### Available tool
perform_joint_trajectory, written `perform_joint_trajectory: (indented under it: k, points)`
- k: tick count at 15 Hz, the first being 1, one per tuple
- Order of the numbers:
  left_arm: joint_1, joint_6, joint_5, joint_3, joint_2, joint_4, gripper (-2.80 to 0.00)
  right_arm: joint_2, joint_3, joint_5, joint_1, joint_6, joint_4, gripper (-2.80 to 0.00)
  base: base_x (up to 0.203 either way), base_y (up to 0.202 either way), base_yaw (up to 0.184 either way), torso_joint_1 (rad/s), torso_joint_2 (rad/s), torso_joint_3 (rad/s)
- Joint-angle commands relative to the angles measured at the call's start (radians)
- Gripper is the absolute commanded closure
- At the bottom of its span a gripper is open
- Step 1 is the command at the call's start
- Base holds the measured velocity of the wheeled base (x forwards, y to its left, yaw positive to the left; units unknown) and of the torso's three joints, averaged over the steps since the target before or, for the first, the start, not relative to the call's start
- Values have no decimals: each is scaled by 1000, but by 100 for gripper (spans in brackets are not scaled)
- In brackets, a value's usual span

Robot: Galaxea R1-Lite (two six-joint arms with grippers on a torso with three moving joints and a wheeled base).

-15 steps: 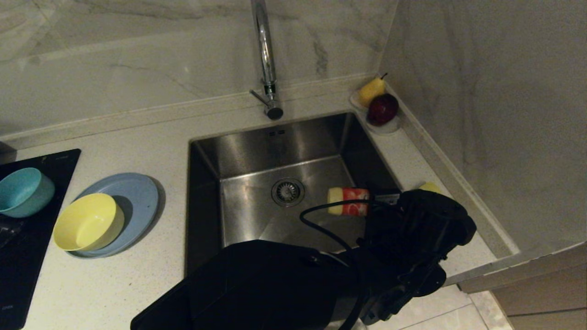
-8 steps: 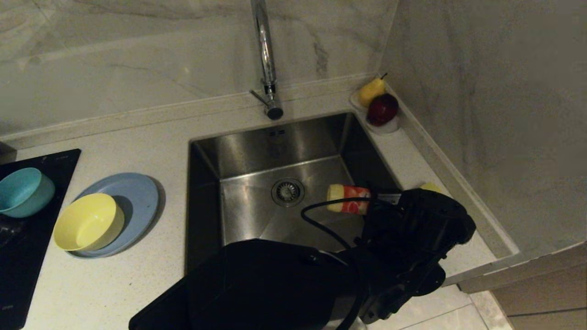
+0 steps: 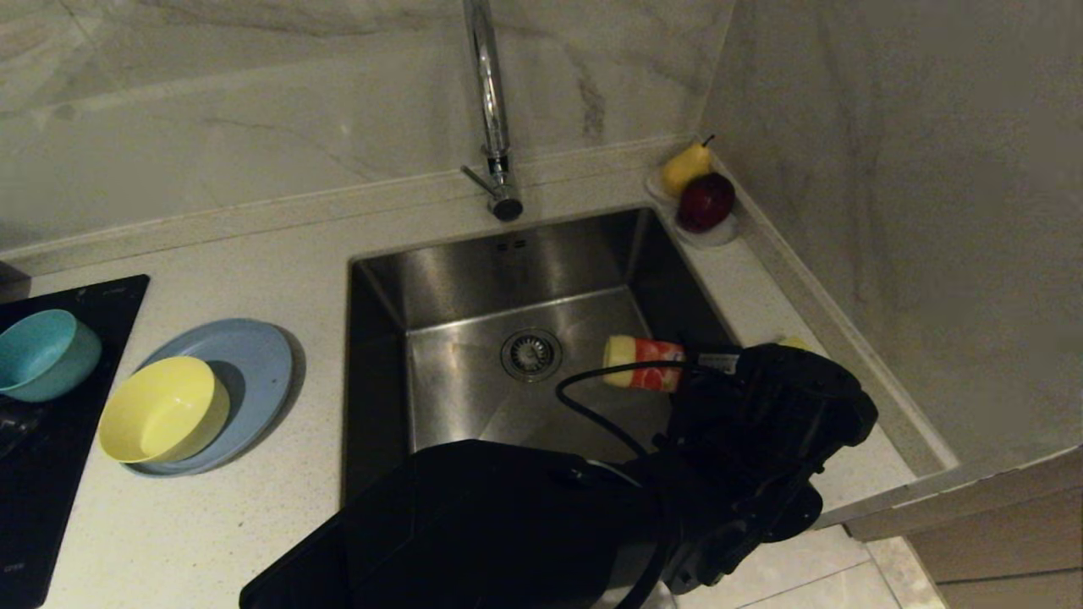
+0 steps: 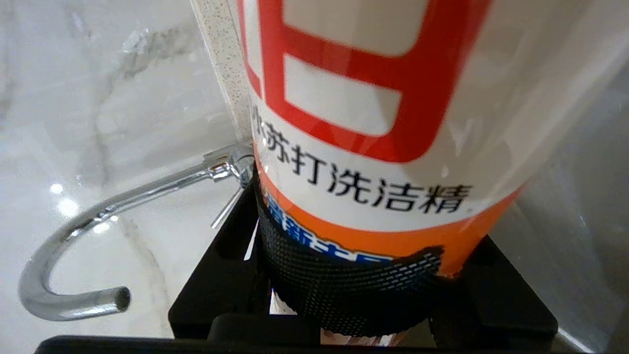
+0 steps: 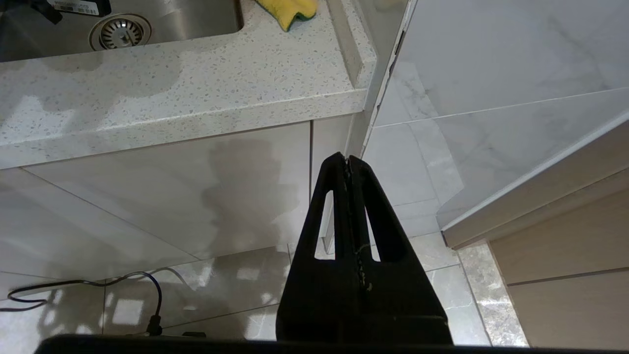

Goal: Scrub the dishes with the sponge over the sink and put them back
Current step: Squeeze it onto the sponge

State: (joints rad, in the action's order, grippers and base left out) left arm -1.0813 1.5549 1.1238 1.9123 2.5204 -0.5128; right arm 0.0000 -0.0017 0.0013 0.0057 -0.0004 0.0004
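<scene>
Left wrist view: left gripper point(image 4: 358, 295) grasps a detergent bottle point(image 4: 373, 123) over the sink point(image 3: 474, 279), tap point(image 3: 491, 101) at nine o'clock; right gripper point(image 5: 350, 167) clenched, idle.

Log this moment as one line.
left gripper: shut on detergent bottle, over sink | right gripper: shut, parked | sponge: on counter
</scene>
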Motion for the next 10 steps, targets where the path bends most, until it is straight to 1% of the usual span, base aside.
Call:
perform_joint_trajectory:
  k: [1,2,4,6,9,10]
  points:
    - [2,43,7,1,4,-11,0,-2,0,2,0,-1,1,0,0,0,0,0,0,0]
    - [4,54,7,1,3,-13,0,-2,0,0,0,0,1,0,0,0,0,0,0,0]
    - [14,53,13,-1,3,-20,0,-2,0,0,0,0,0,0,0,0,0,0,0,0]
    - [23,56,13,-1,17,-54,0,-2,0,0,0,0,1,0,0,0,0,0,0,0]
    - [24,50,15,1,33,-60,0,-2,0,0,0,-1,1,0,0,0,0,0,0,0]
    - [24,50,15,1,39,-79,0,-2,0,1,0,0,0,0,0,0,0,0,0,0]
